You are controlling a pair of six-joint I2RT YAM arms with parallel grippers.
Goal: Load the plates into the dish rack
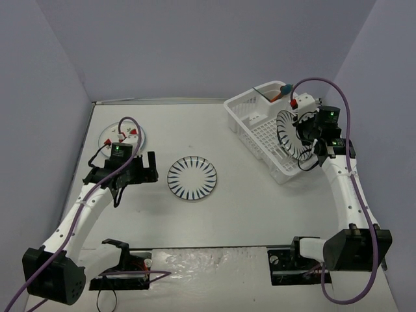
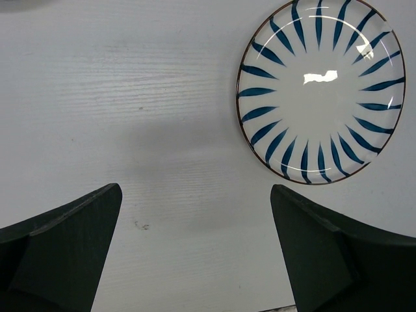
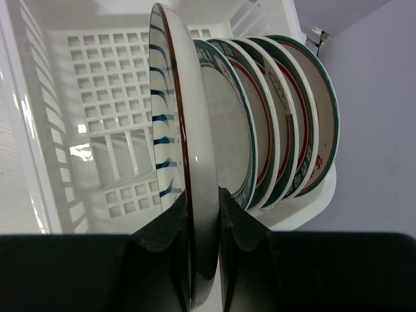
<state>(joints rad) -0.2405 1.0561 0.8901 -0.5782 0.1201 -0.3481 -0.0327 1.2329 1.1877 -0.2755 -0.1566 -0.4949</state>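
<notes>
The white plastic rectangular dish rack (image 1: pixel 260 133) stands at the 2 o'clock part of the white table (image 1: pixel 247 208), with its corner utensil cup (image 1: pixel 273 91) at the far end. The right gripper (image 3: pixel 205 214) is clenched on the upper rim of a round white plate with dark blue radial stripes (image 3: pixel 170 130). This held plate hangs tilted in the air above the rack, in front of the perforated bottom. At its 3 o'clock side in the right wrist view, a row of white plates with green-and-red rims (image 3: pixel 260 117) stands upright in the rack, close one behind another. The nearest of them is just beside the held plate.

A second round white plate with blue radial stripes (image 1: pixel 192 178) lies flat near the middle of the table, well apart from the rack. The left gripper (image 2: pixel 195 192) hangs above the bare table with its fingers (image 2: pixel 78 240) spread wide and grasping nothing. This flat plate is at its 1 o'clock in the left wrist view. A round white plate with red marks (image 1: pixel 130 133) lies flat at the 10 o'clock part of the table, partly hidden by the left arm.
</notes>
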